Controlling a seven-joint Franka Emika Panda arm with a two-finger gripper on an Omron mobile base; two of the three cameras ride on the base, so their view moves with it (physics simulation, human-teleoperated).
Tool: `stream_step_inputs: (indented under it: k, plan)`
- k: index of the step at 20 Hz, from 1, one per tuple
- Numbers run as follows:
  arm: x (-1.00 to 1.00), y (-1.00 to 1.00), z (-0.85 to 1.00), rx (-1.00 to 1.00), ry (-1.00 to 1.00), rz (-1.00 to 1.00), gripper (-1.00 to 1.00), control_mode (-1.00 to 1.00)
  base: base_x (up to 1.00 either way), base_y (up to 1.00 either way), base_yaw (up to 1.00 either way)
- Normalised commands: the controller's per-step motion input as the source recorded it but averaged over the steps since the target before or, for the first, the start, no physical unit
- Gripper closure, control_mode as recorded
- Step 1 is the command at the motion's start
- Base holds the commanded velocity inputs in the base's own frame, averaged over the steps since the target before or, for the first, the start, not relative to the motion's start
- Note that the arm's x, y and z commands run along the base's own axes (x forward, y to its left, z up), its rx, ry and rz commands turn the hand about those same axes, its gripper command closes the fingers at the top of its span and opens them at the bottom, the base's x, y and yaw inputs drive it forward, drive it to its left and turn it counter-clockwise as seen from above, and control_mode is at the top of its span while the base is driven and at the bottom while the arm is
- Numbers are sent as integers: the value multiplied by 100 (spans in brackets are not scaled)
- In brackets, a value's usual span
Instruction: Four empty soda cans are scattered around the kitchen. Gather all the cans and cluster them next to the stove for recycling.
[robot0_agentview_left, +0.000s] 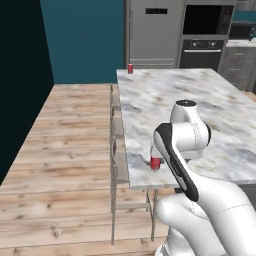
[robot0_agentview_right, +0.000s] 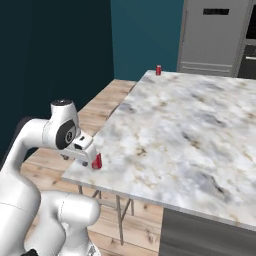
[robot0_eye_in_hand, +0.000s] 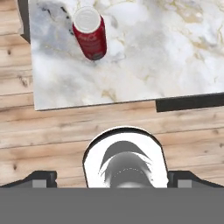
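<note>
Two fingertips (robot0_eye_in_hand: 41, 178) of the hand (robot0_agentview_right: 89, 161) stand fully apart, holding nothing, just beside the near soda can (robot0_agentview_right: 97, 161), upright at the bench (robot0_agentview_right: 190, 135) near-left corner. Likely light, thin-walled, smooth: grip mid-body gently. Another can (robot0_agentview_left: 130, 68) stands at the far-left corner.

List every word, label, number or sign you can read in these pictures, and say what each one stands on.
None can be read.
Near soda can: pale script on its red side, too blurred to read.
Far soda can: too small to show any lettering.
Refrigerator: a dark panel near its top, no characters legible.
Wall oven: a dark control strip, nothing legible.
</note>
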Motion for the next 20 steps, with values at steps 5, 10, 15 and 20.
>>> stream_step_inputs:
  k: [5, 10, 15, 20]
  plan:
    - [18, 0, -5, 0, 0, 6, -100, -100, 0, 0, 0]
    - [26, 0, -4, 0, 0, 5, -100, -100, 0, 0, 0]
    - [28, 0, -9, 0, 0, 5, -100, -100, 0, 0, 0]
    - [23, 0, -17, 0, 1, 6, -100, -100, 0, 0, 0]
